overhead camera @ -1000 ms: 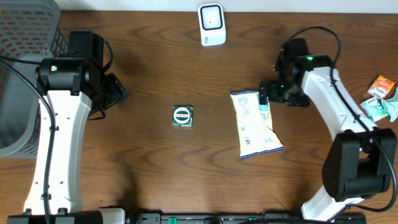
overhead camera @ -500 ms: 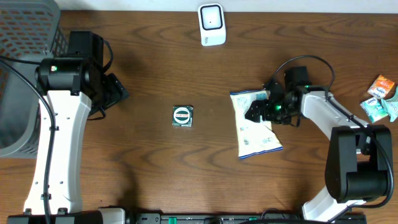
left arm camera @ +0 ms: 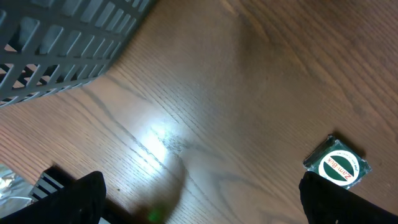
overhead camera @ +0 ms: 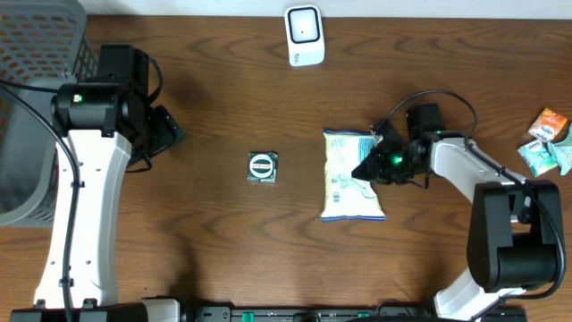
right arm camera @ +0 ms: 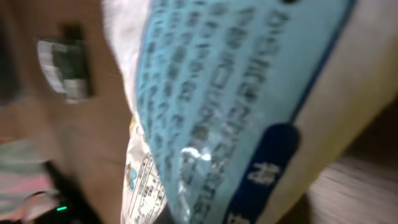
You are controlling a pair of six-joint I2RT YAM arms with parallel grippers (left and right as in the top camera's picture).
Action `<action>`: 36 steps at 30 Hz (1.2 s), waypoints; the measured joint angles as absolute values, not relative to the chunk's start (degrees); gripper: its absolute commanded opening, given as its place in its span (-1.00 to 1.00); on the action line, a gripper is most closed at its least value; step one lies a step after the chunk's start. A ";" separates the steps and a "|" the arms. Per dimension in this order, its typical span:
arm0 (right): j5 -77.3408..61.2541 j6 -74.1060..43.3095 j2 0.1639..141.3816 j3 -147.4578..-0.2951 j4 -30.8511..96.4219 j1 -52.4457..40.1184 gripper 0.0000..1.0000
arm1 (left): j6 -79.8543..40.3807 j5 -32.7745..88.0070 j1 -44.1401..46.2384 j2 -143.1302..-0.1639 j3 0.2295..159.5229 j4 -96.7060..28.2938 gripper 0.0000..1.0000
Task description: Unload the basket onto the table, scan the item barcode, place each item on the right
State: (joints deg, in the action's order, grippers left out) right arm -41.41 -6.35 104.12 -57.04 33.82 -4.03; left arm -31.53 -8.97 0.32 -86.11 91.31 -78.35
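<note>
A pale blue and white bag (overhead camera: 353, 174) lies flat on the table (overhead camera: 214, 241), nearer than the scanner (overhead camera: 304, 36) and to its right. The right gripper (overhead camera: 375, 165) is pressed together at the bag's right edge, seemingly pinching it, probably to carry it toward the scanner. Close up, blurred print covers the crinkled film, and no barcode is clear. The left gripper (overhead camera: 172, 134), far left of the scanner, hangs spread and empty.

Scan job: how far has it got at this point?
Done: the right hand has closed on the right edge of the snack bag. In hand: the grip; whether the bag has lifted off the table is unclear. Left: bringing it to the scanner at the far edge, barcode facing it. The left hand is open, idle.
</note>
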 measured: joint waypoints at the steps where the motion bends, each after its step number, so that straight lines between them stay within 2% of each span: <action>1: -43.77 -6.50 104.16 -57.76 33.85 -3.60 -0.98 | -31.53 -8.97 0.32 -86.11 91.31 -78.37 0.96; 8: -60.53 -7.01 101.65 -64.95 33.58 -1.45 -0.98 | -31.51 -8.97 0.32 -86.11 91.31 -78.35 0.95; 14: -64.31 -7.16 92.58 -66.43 33.52 -1.58 -0.98 | -31.51 -8.97 0.32 -86.11 91.29 -78.37 0.96; 25: -49.80 -7.29 71.46 -66.72 33.28 -8.43 -0.98 | -31.51 -8.97 0.32 -86.11 91.31 -78.37 0.96; 36: -45.23 -8.73 71.75 -66.76 33.36 -11.44 -0.98 | -31.53 -8.97 0.32 -86.11 91.31 -78.37 0.95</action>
